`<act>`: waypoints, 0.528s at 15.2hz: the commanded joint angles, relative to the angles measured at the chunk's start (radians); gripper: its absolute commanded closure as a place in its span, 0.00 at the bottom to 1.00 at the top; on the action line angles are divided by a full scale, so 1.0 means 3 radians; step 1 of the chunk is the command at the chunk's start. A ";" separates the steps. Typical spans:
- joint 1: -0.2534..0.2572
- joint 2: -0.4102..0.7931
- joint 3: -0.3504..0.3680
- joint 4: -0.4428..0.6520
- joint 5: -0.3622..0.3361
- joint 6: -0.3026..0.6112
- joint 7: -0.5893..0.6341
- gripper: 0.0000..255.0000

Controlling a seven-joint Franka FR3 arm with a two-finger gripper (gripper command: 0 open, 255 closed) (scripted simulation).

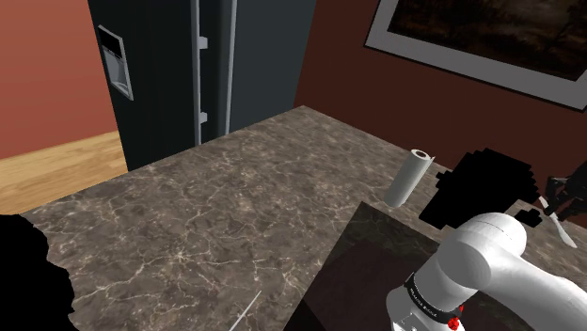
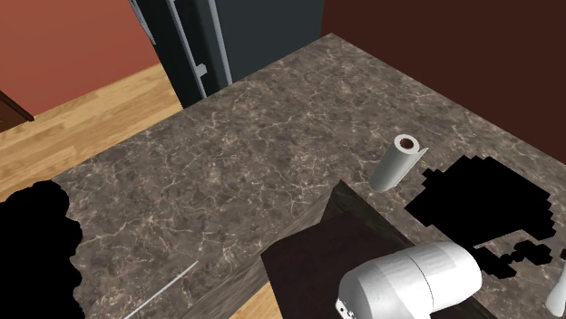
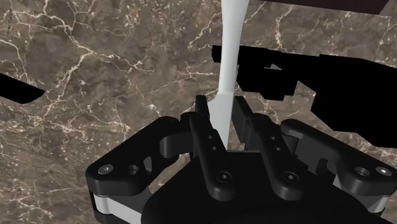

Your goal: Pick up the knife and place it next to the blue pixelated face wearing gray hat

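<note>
I've got the all-black two-finger gripper (image 3: 221, 105) pinching the plain white knife (image 3: 229, 44) by one end over the brown marbled counter (image 3: 95, 76), right by the black pixelated shape (image 3: 343, 89), so tbh I reckon it could swivel or slip out.

I'm getting flat, even light across the marbled desk (image 1: 216, 207), dimmish and matte, soft shading rounding the white arm (image 1: 499, 254), blocky pure-black patches (image 2: 481, 204) lying on it, edges crisp throughout, the white knife (image 3: 229, 44) clamped in my claw (image 3: 221, 105) evenly pale
</note>
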 commanded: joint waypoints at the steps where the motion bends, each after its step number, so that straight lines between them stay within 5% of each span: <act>1: -0.0037 -0.0082 -0.0047 -0.0093 -0.0051 0.0013 -0.0005 1.00; 8: -0.0156 -0.0347 -0.0254 -0.0389 -0.0265 0.0067 -0.0022 1.00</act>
